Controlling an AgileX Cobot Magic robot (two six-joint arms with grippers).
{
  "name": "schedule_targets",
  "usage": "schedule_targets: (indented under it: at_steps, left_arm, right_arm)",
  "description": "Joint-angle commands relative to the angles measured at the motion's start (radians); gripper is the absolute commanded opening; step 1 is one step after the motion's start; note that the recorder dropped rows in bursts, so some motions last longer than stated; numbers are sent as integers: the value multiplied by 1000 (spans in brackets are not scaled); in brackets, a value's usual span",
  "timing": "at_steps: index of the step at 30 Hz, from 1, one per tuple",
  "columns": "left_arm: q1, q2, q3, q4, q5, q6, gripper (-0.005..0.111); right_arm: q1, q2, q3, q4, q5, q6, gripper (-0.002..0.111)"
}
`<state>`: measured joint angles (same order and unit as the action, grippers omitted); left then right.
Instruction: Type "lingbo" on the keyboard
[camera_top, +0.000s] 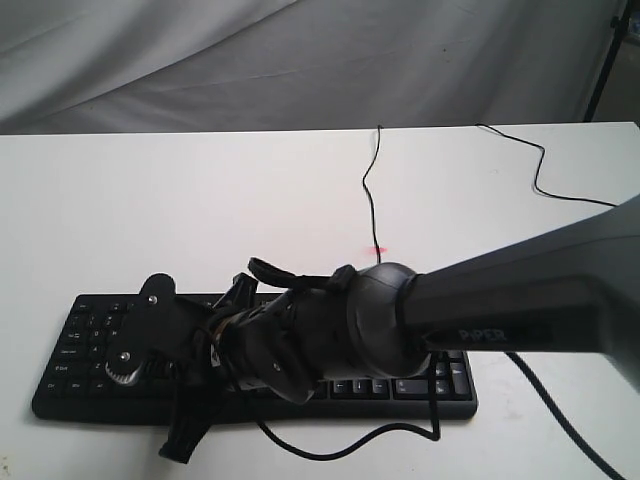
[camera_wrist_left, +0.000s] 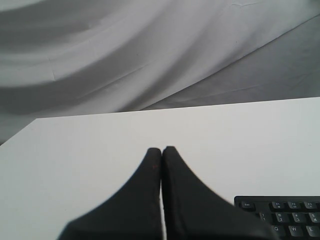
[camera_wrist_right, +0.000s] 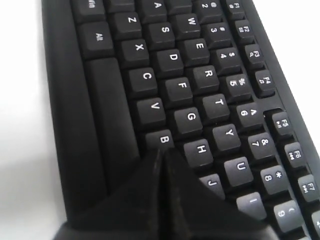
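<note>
The black keyboard (camera_top: 80, 330) lies near the front of the white table (camera_top: 200, 200). My right arm (camera_top: 500, 300) reaches across from the right and covers the keyboard's middle. In the right wrist view the right gripper (camera_wrist_right: 162, 150) is shut, its joined tips at the edge of the B key (camera_wrist_right: 161, 139), between the space bar (camera_wrist_right: 112, 125) and the H key (camera_wrist_right: 200, 150). The left gripper (camera_wrist_left: 161, 148) is shut on nothing above bare table. The keyboard's Esc corner (camera_wrist_left: 247, 204) shows beside it in the left wrist view. I do not see the left gripper in the exterior view.
A thin black cable (camera_top: 370, 190) runs from behind the keyboard to the table's back edge. A second cable (camera_top: 540, 170) curves at the back right, and one loops off the front edge (camera_top: 350, 445). Grey cloth (camera_top: 300, 60) hangs behind. A small red spot (camera_top: 378, 250) marks the table.
</note>
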<state>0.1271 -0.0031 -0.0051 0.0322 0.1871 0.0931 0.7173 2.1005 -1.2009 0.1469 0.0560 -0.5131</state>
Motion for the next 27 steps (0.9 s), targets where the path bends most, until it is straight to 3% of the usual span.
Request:
schedule_targets:
  at_steps: [1,27]
  left_arm:
    - [-4,3,5,-1,-4,-3,1]
    - [-4,3,5,-1,-4,-3,1]
  right_arm:
    - [0,1,0,1,-8,-4,0]
    - [-19,12,0,1,-14,-6,0]
